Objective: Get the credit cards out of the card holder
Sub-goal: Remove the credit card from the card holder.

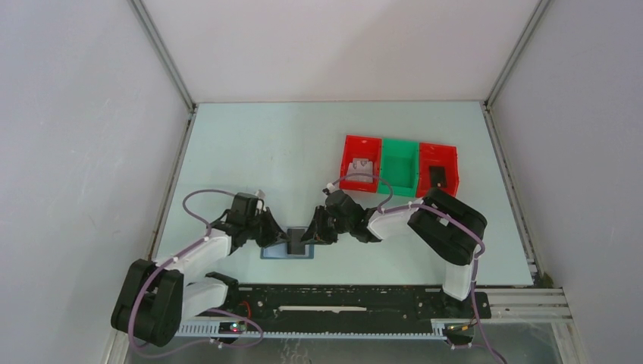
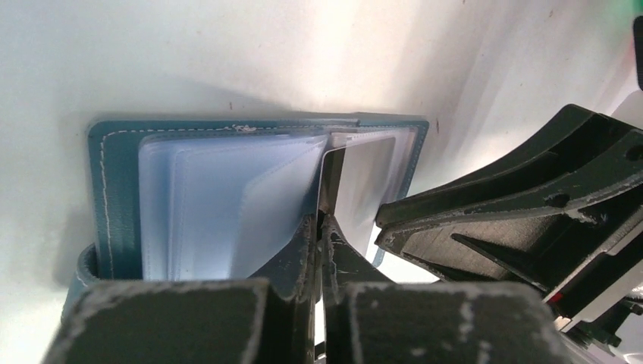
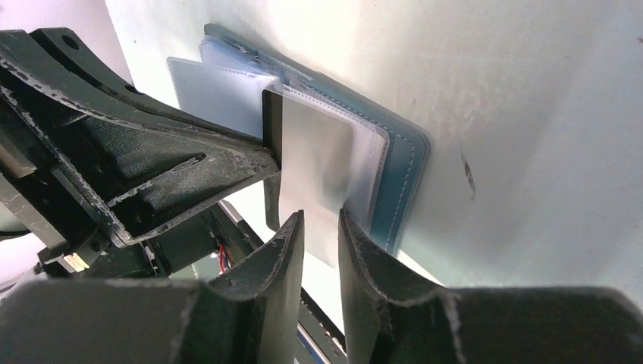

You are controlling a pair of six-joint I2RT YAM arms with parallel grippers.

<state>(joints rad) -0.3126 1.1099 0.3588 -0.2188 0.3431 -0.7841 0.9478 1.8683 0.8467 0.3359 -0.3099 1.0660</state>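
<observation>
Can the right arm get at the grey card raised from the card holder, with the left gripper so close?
Probably yes. The right gripper has its jaws apart at the free edge of the grey card, not closed on it. The left gripper pinches the card's other edge, off to the side.

No readable text, labels, numbers; credit card (image 3: pixel 315 152) face seems blank, view blurred.
</observation>
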